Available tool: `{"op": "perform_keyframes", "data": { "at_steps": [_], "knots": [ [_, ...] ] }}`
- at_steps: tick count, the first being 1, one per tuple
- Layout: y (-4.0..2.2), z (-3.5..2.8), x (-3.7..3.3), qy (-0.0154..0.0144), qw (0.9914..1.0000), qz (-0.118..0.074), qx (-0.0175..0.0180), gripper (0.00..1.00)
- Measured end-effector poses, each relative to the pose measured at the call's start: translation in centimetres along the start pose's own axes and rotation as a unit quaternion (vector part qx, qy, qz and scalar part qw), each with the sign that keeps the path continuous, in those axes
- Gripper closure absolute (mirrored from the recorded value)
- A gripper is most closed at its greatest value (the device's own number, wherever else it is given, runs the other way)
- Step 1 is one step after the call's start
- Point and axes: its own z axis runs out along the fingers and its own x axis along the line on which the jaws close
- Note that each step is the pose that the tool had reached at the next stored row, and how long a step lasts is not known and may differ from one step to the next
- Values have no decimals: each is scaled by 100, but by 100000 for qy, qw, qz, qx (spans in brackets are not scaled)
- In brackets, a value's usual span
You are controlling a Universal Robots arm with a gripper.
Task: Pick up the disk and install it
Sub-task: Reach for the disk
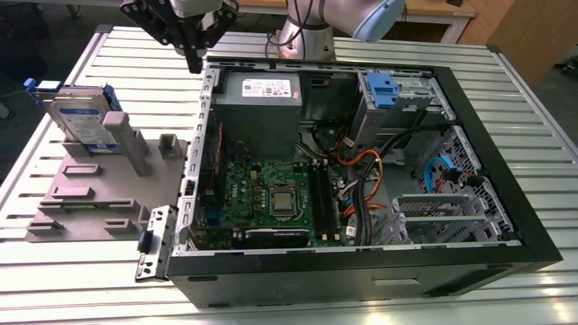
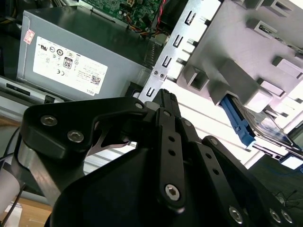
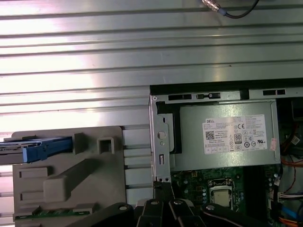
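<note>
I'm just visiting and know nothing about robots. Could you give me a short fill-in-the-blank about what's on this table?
1. The disk stands on edge in a grey holder at the exterior view's ____ of the open computer case.
2. The rails along the disk's edges are ____.
3. The gripper, above the case's corner near the power supply, holds ____.
Missing words: left; blue; nothing.

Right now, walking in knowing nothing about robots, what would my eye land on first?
Most likely the open computer case in the middle of the slatted table, its green motherboard and coloured cables laid bare. At the exterior view's left, the disk stands on edge in a grey fixture, blue rails showing. The black end effector hangs above the case's edge, near the grey power supply.
</note>
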Motion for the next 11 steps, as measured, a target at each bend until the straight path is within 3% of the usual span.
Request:
{"op": "perform_keyframes", "data": {
  "at_steps": [11],
  "knots": [
    [-17, 16, 220, -2, 100000, -4, -2, 89]
  ]
}}
